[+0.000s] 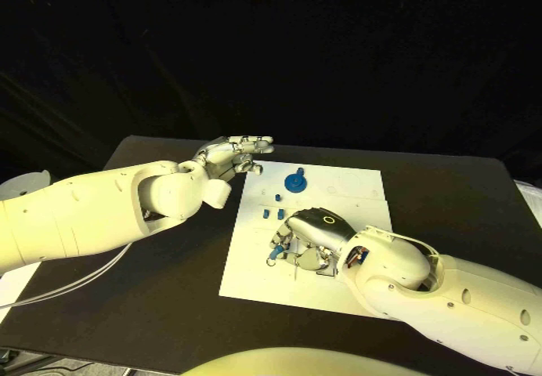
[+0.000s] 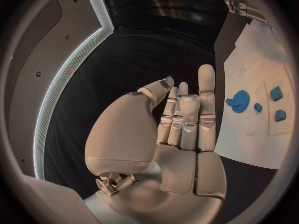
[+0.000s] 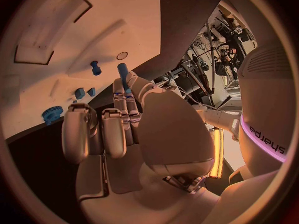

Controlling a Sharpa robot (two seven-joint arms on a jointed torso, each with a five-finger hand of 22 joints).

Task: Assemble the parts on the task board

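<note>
Two hands: right hand (image 1: 307,239) pinches a blue peg (image 3: 122,74); left hand (image 1: 234,157) spread, empty.

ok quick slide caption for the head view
Right hand pinches a blue part over the task board; left hand hovers empty.

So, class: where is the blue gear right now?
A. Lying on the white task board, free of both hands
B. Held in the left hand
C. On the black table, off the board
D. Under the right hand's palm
A: the blue gear lies on the task board, with the left hand raised beside the board and the right hand lower down on it.
</note>
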